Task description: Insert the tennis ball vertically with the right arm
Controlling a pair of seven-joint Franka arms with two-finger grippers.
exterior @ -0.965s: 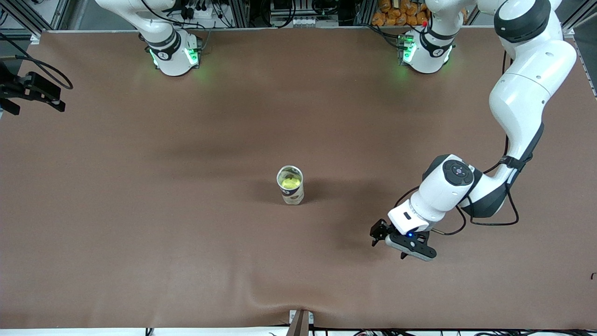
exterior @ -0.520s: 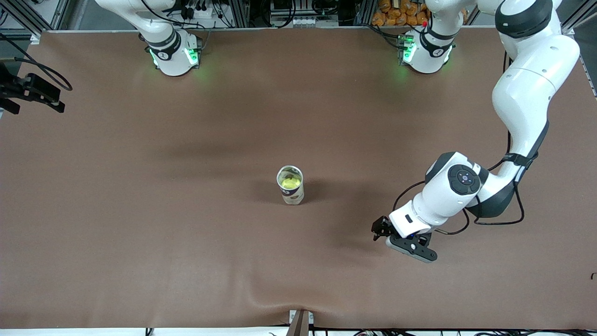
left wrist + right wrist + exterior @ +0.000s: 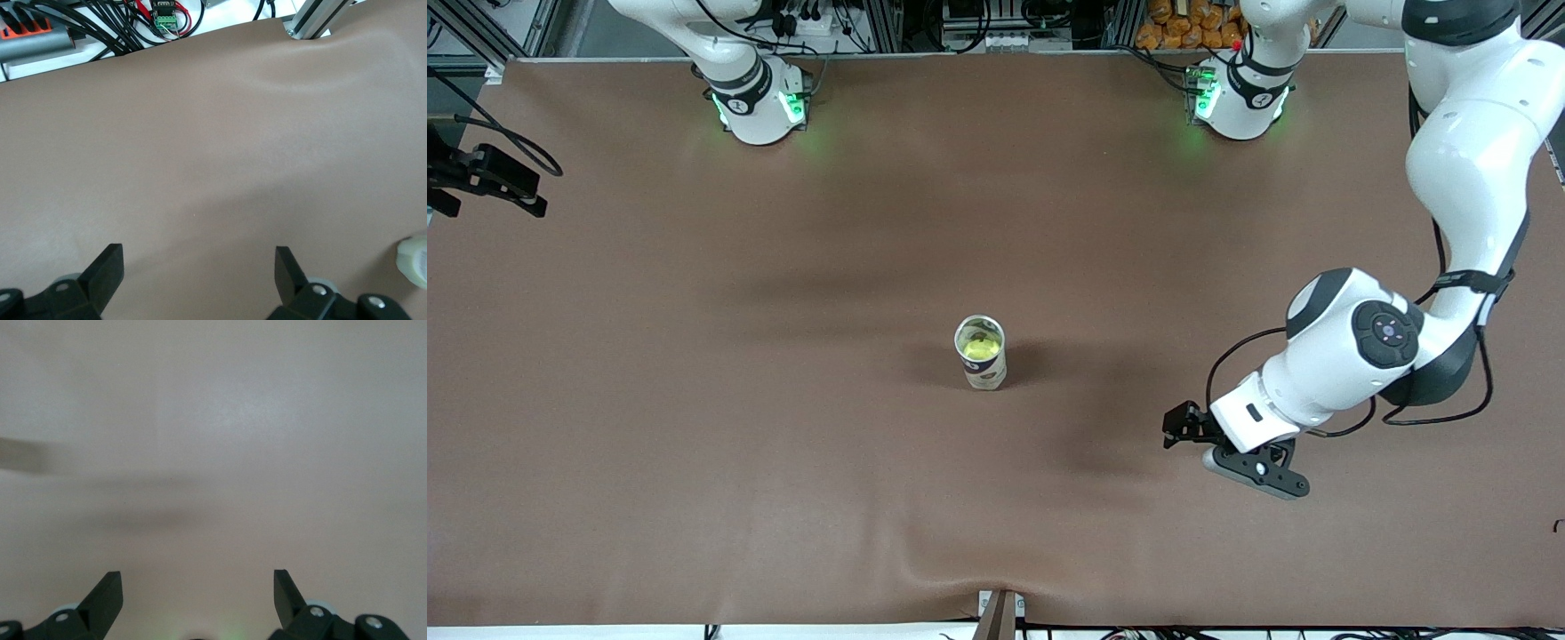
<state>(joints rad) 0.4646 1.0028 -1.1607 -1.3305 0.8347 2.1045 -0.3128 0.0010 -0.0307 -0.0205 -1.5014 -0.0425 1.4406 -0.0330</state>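
Observation:
A pale can [image 3: 986, 371] stands upright in the middle of the brown table. A yellow-green tennis ball [image 3: 980, 349] sits inside it, below the open rim. My left gripper [image 3: 1176, 430] hangs open and empty over bare table, off toward the left arm's end from the can. In the left wrist view the left gripper [image 3: 199, 268] is open over the cloth, and the can [image 3: 414, 261] shows only as a sliver at the edge. In the right wrist view my right gripper [image 3: 198, 588] is open over bare table with a green glow under it. The front view shows it at the left edge.
The brown cloth [image 3: 694, 400] covers the whole table and wrinkles near a clamp [image 3: 999, 613] at the front edge. My black right gripper [image 3: 482, 173] sticks in at the right arm's end. Cables and a metal frame post [image 3: 313, 17] lie past the table's edge.
My left arm has drawn back from the can toward its own end of the table, gripper still open. The can and ball have not moved.

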